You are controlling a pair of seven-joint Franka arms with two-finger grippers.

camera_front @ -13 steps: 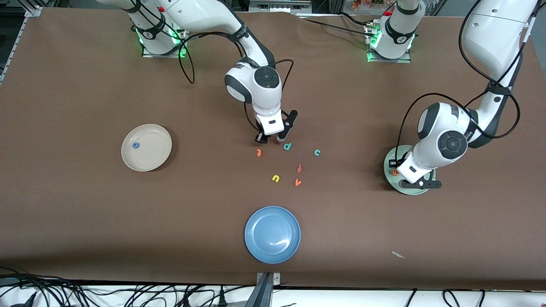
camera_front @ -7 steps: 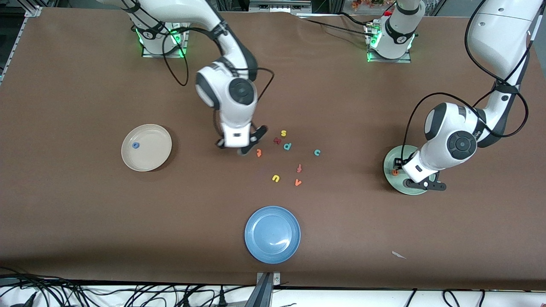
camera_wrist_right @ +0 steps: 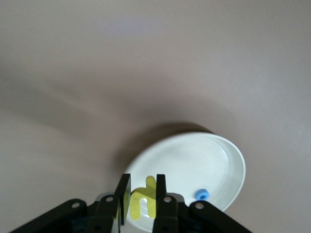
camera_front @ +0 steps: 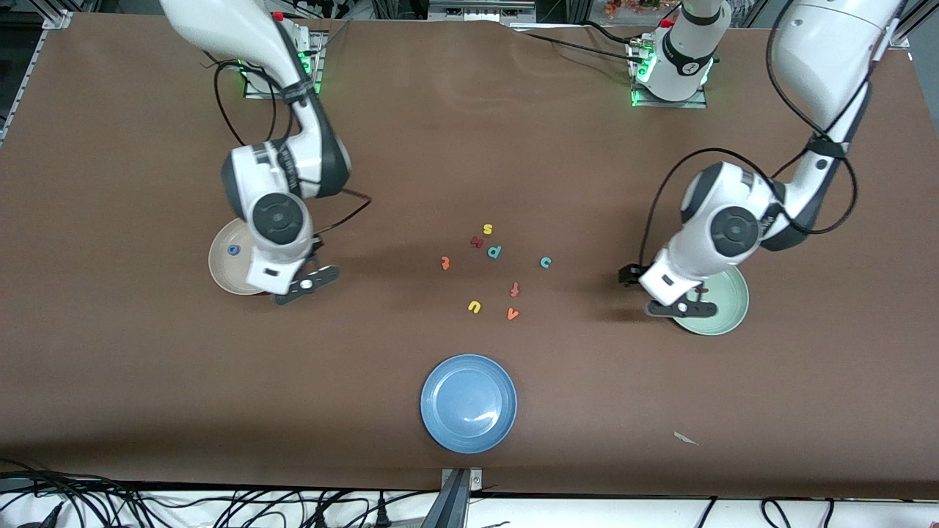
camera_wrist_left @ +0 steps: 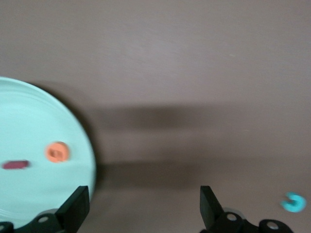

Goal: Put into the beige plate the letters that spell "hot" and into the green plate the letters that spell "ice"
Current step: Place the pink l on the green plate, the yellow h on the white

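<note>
right gripper (camera_wrist_right: pixel 141 199), left of frame at the beige plate (camera_front: pixel 227 268) rim, pinches the yellow "h" (camera_wrist_right: pixel 142 201) by its side edges: light, soft foam, likely squashable; left gripper (camera_wrist_left: pixel 143 206) released beside green plate (camera_front: pixel 726 312).

A brown table (camera_front: pixel 469 147) is filling nearly the whole front view, its covering lying smooth and evenly lit. Along the table's edge nearest the front camera, black cables (camera_front: pixel 220 506) are trailing over a white strip (camera_front: pixel 587 510). A small metal bracket (camera_front: pixel 461 480) is sitting at the middle of that same edge.
</note>
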